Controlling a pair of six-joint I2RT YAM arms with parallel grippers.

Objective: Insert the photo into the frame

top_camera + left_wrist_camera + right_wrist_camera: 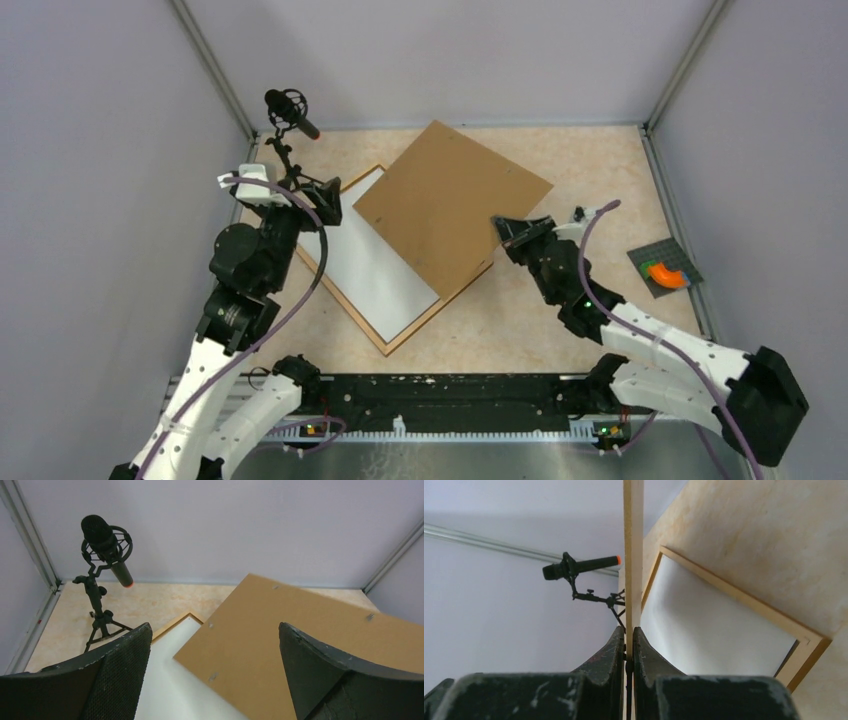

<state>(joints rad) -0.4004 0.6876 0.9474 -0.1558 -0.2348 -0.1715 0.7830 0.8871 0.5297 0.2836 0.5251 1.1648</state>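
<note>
The light wood frame lies flat on the table. The photo lies inside it, plain white back up. My right gripper is shut on the right edge of the brown backing board and holds it tilted over the frame's right half. The right wrist view shows the board edge-on between my fingers, with the frame and the photo below. My left gripper is open and empty above the frame's far left corner, with the photo under it and the board to its right.
A black microphone on a small tripod stands at the back left, close to my left gripper; it also shows in the left wrist view. A grey plate with an orange object lies at the right edge. Walls enclose the table.
</note>
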